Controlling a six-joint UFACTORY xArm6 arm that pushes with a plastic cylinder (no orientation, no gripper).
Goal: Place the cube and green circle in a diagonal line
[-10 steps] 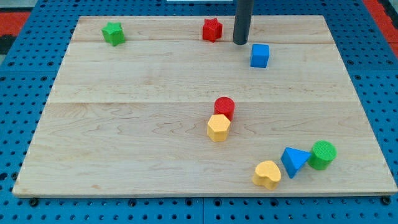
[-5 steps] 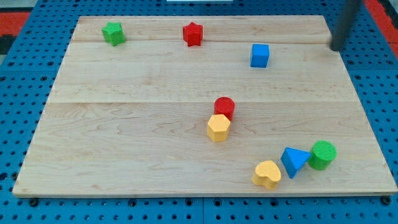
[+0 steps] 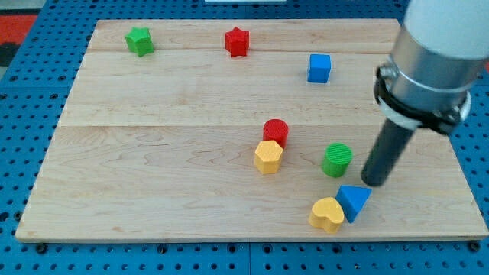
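The blue cube [image 3: 319, 68] sits near the view's top right of the wooden board [image 3: 153, 153]. The green circle [image 3: 337, 160] stands right of the board's middle, below the cube. My tip [image 3: 374, 182] rests on the board just right of the green circle, a short gap apart from it, and above the blue triangle [image 3: 354, 202]. The rod and the arm's silver collar [image 3: 428, 76] rise toward the view's top right.
A red cylinder [image 3: 276, 132] touches a yellow hexagon [image 3: 268, 156] at the middle. A yellow heart [image 3: 328, 215] lies next to the blue triangle at the bottom. A green star [image 3: 139, 40] and a red star [image 3: 238, 41] lie along the top.
My tip went from the top edge to the lower right. The green circle moved up and left, away from the blue triangle. The blue triangle shifted slightly left. Earlier the red star slid left.
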